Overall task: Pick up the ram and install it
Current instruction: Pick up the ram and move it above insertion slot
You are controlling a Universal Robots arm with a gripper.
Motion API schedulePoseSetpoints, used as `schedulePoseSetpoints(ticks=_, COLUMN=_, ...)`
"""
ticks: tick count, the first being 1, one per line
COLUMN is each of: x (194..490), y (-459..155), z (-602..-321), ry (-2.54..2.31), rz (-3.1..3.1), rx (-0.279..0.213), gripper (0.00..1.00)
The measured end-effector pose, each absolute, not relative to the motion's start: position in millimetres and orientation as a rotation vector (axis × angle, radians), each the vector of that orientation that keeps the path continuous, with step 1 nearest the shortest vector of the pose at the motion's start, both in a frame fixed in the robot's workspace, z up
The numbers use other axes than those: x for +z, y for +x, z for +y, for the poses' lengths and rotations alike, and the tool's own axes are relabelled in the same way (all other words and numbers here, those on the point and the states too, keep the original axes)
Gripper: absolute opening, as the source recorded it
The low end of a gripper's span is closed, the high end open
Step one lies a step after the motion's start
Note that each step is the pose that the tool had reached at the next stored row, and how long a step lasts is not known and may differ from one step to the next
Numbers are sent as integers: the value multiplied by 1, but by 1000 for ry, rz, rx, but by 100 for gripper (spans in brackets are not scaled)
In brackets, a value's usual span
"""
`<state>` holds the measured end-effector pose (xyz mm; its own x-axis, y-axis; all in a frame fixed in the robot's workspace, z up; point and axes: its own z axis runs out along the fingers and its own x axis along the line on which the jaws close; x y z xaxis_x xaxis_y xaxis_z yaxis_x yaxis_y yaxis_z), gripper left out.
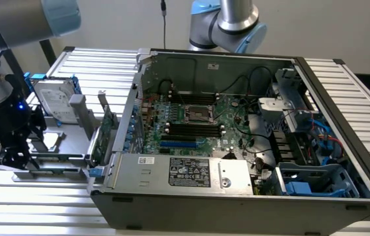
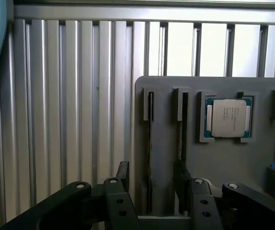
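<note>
While jaws are parted, the gripper is set over the ram.
It is slotted in a grey holder.

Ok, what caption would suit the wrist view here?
Open claw lined up over the ram, which stands edge-on in a slot of the grey holder, with a processor chip seated nearby.

A grey tray beside the open computer case holds 1 processor.
</note>
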<state>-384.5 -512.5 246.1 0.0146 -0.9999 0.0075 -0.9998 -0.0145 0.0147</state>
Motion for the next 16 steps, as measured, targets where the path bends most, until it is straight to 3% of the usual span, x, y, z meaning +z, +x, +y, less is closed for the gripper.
schedulePoseSetpoints(ticks=16, x=243, y=-384, z=-515, ry=2226, rz=-2194, rx=-8, gripper=50)
